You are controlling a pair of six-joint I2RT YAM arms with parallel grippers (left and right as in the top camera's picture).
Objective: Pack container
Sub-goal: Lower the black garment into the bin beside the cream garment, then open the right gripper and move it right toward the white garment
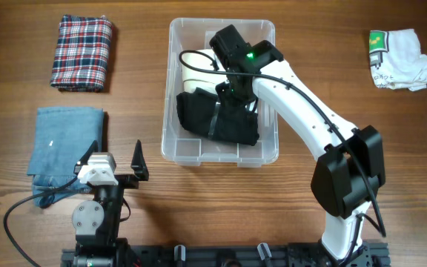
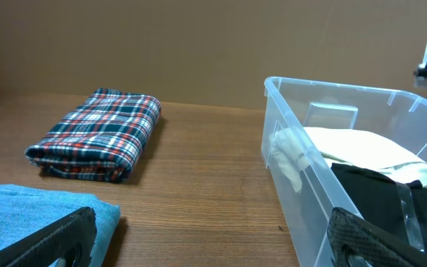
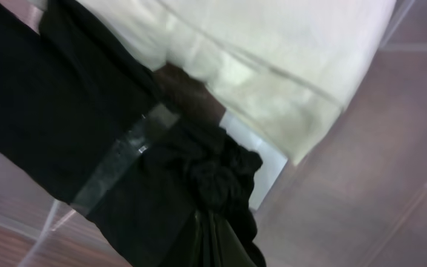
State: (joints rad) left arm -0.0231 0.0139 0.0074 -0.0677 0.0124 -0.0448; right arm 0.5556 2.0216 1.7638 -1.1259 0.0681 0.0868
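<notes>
Container (image 1: 167,96) mid-surface, partly packed: white garment (image 1: 197,70) and black garment (image 1: 199,115) inside. Right pincer (image 1: 232,93) clamped on the black garment; left pincer (image 1: 117,152) apart. Outside, unpacked — plaid cloth (image 1: 82,53), blue cloth (image 1: 65,144), crumpled white cloth (image 1: 400,59). Roughly halfway.

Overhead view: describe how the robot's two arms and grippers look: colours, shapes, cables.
Right arm: white tapered links, bulky black joints, a black cable alongside, a green light on the black wrist unit. Left arm: black, with a round grey motor cap and looping black cables; left gripper: white body, two pointed black fingers.
</notes>
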